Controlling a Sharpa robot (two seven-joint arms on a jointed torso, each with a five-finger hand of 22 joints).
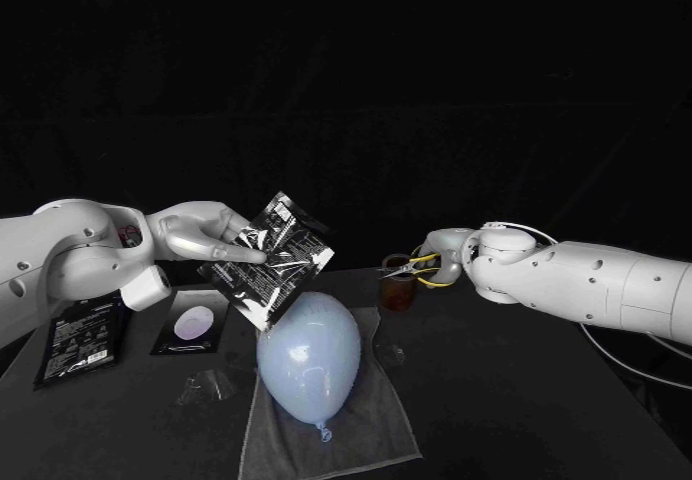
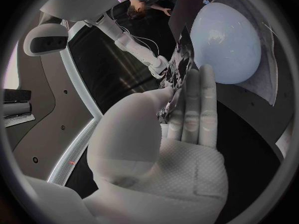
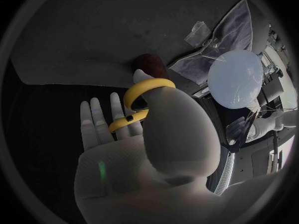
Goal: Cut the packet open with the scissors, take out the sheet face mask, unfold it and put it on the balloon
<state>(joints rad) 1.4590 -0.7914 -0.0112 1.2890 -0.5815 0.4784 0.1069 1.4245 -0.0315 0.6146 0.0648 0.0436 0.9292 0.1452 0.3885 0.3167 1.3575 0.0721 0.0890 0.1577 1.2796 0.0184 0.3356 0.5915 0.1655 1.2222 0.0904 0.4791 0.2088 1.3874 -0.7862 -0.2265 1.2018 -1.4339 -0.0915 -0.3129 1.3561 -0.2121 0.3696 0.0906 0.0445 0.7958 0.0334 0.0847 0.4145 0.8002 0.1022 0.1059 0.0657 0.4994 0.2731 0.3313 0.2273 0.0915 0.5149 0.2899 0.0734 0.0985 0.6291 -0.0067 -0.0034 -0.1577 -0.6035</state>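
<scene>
So here we've got the left hand (image 1: 202, 235) holding the packet (image 1: 274, 255) up off the table, thumb on one face and fingers (image 2: 198, 102) flat together on the other. The packet is tilted, long axis running diagonally, lower corner down by the far end of the balloon (image 1: 306, 355). The balloon lies on a grey cloth (image 1: 368, 420), knot end towards us. The right hand (image 1: 447, 255) has its thumb through the scissors (image 1: 415, 265) handle, fingers straight, just to the right of a brown cup (image 1: 397, 292).
</scene>
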